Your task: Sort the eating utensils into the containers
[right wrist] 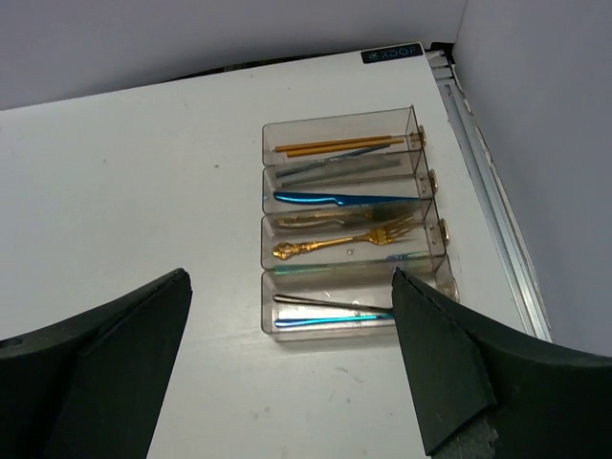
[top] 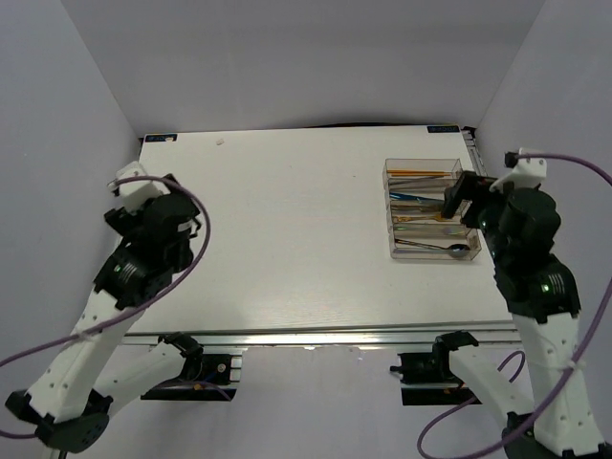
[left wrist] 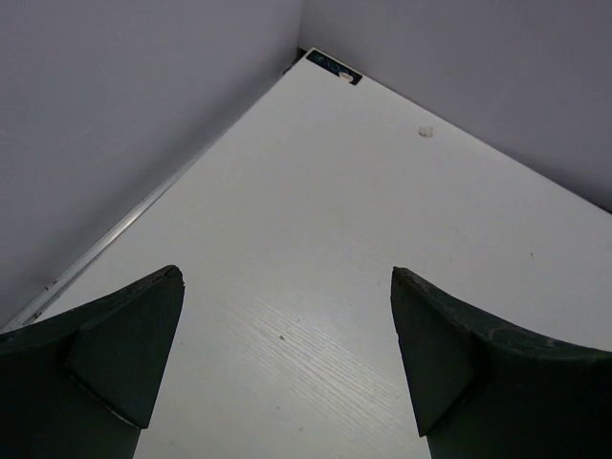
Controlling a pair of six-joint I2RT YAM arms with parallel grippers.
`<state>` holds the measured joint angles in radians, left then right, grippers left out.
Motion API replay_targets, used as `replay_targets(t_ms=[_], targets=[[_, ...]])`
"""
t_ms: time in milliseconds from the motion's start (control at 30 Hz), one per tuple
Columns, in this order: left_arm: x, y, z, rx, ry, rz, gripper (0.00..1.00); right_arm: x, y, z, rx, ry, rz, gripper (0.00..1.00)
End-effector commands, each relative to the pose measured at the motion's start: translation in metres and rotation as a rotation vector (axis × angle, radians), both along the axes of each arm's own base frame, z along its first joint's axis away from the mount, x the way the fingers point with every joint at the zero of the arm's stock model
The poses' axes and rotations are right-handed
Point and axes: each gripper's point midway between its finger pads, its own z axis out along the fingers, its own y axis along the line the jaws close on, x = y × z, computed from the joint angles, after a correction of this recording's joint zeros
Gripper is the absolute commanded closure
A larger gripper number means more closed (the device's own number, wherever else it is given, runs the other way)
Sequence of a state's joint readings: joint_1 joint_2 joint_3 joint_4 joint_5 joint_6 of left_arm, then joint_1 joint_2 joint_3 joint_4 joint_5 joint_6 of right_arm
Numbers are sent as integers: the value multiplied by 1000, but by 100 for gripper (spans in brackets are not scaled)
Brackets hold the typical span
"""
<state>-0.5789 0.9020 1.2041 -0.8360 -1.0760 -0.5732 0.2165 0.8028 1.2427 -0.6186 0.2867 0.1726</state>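
Top view: your tray (top: 387,206) sat at the right of frame, the utensils (top: 418,196) apparently all inside; the right hand (top: 457,203) hid its right end. Left wrist view: your left hand (left wrist: 287,277) hung apart, empty, over the worktop (left wrist: 382,191). Right wrist view: the right hand stood apart, empty, above the tray. The gold fork (right wrist: 339,239) and blue knife (right wrist: 325,199) looked light, stiff and slick, best pinched mid-handle. The lowest compartment's pieces were partly cut off.

Overhead and wrist views (tray (top: 421,164) shared)
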Motion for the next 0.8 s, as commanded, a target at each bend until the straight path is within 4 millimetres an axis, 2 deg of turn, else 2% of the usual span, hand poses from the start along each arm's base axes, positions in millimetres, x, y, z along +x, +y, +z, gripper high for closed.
replay_targets(t_ms=[0, 67, 100, 133, 167, 267, 467, 767], targets=[[-32, 33, 8, 61, -15, 72, 2, -35, -4, -40, -71, 136, 45, 11], [-46, 41, 11, 32, -56, 66, 2, -48, -10, -46, -101, 129, 43, 11], [-48, 42, 6, 33, -50, 58, 2, -52, -10, -47, -104, 113, 44, 11], [-50, 42, 5, 31, -53, 52, 2, -54, -3, -59, -113, 119, 85, 11], [-53, 43, 4, 24, -57, 45, 2, -61, -3, -58, -125, 82, 111, 11], [-53, 41, -4, 16, -37, 29, 2, -64, 2, -62, -127, 34, 145, 11], [-55, 37, -10, -14, -53, -9, 2, -59, 11, -69, -89, 63, 170, 11], [-54, 36, -25, -4, -30, -14, 2, -56, 13, -69, -73, 66, 169, 10]])
